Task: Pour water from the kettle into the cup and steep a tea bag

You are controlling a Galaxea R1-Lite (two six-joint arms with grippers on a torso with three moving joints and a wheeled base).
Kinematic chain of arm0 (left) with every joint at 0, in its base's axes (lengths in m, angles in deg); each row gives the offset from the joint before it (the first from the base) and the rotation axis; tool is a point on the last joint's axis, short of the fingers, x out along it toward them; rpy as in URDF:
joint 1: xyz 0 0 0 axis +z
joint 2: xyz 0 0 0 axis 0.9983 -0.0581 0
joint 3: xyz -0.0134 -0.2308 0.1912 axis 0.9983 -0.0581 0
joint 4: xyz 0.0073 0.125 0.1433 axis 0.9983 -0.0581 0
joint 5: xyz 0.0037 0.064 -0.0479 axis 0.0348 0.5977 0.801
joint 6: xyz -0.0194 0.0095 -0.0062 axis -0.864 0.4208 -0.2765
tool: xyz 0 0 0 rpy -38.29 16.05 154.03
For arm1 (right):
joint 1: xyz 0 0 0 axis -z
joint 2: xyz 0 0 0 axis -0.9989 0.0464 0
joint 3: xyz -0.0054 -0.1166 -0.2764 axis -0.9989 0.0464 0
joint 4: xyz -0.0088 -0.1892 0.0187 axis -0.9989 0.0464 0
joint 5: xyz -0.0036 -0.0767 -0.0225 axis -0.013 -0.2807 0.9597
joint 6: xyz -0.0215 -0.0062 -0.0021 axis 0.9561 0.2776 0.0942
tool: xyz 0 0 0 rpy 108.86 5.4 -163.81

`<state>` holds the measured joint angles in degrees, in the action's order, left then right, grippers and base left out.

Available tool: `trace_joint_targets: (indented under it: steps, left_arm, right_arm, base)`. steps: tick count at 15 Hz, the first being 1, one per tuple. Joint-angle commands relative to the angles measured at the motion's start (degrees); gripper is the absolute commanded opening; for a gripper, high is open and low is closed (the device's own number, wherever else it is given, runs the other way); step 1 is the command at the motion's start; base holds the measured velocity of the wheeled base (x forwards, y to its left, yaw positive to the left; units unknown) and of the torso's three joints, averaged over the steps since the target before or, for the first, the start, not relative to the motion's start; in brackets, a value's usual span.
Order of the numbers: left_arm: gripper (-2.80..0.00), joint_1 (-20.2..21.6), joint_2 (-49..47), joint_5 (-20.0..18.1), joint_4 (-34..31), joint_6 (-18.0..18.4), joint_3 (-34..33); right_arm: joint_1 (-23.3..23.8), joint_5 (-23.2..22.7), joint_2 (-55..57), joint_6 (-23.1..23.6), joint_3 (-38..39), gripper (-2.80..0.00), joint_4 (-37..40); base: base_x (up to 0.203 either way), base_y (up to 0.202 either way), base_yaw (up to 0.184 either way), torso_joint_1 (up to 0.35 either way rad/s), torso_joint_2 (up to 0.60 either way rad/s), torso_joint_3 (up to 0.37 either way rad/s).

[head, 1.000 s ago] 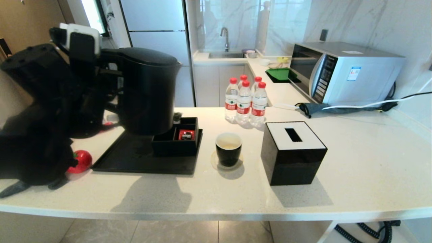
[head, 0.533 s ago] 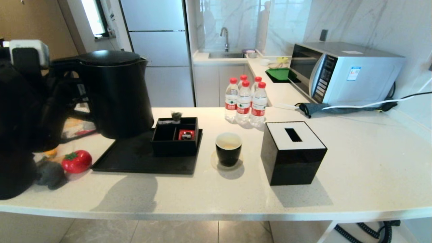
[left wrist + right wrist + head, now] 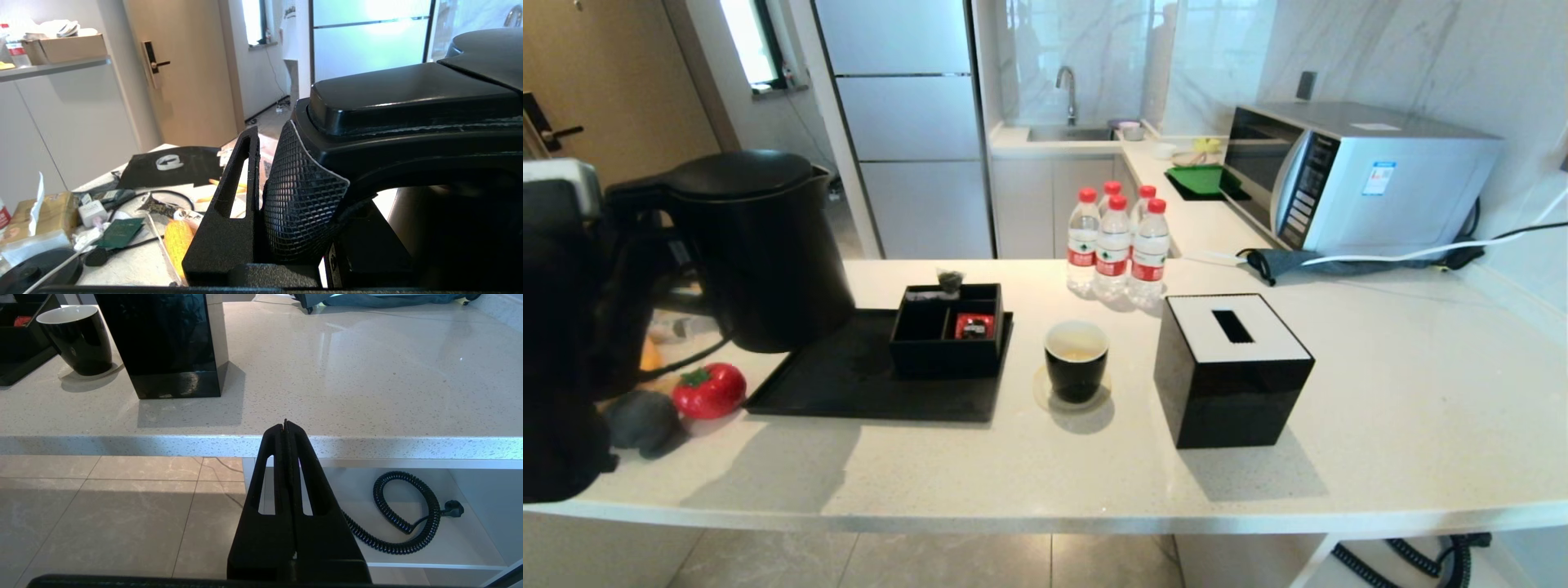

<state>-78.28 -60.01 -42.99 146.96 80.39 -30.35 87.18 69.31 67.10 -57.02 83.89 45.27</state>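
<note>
The tall black kettle point(image 3: 756, 245) hangs in the air over the left end of the black tray point(image 3: 849, 396). My left gripper point(image 3: 310, 171) is shut on its loop handle point(image 3: 408, 122), with the mesh pad pressed against it. The small black cup point(image 3: 1076, 359) sits on a coaster right of the tray with pale water point(image 3: 1076, 354) in it. The tea bag point(image 3: 948, 280) lies at the back rim of the compartment box point(image 3: 947, 331). My right gripper point(image 3: 286, 425) is shut and empty, in front of the counter's front edge.
A black tissue box point(image 3: 1230, 367) stands right of the cup point(image 3: 77, 335). Several red-capped bottles point(image 3: 1112, 245) and a microwave point(image 3: 1356, 175) are behind. A red toy tomato point(image 3: 709, 390) and clutter lie left of the tray. A coiled cord point(image 3: 408, 514) lies under the counter.
My left arm has carried the kettle leftward and lower, from above the compartment box to the tray's left end. The cup and the right gripper have not moved.
</note>
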Motion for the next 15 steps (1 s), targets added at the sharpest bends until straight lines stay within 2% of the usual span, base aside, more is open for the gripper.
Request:
trace_joint_targets:
  steps: [1,3,7,15]
  left_arm:
    - [-2.80,1.3,-5.2,-0.5,2.4,0.0,-0.3]
    - [-2.80,2.6,-9.5,-1.4,4.8,-0.3,-0.1]
    - [-2.80,3.7,-16.0,-1.5,5.3,-2.9,1.5]
    - [-2.80,3.8,-27.9,-1.6,5.3,-3.6,13.5]
  right_arm:
    - [0.0,0.0,0.0,0.0,0.0,-2.80,0.0]
    - [0.0,0.0,0.0,0.0,0.0,-2.80,0.0]
    - [0.0,0.0,0.0,0.0,0.0,-2.80,0.0]
    - [0.0,0.0,0.0,0.0,0.0,-2.80,0.0]
  base:
    - [0.000,0.000,0.000,0.000,0.00,0.000]
    - [0.000,0.000,0.000,0.000,0.00,0.000]
    - [0.000,0.000,0.000,0.000,0.00,0.000]
    - [0.000,0.000,0.000,0.000,0.00,0.000]
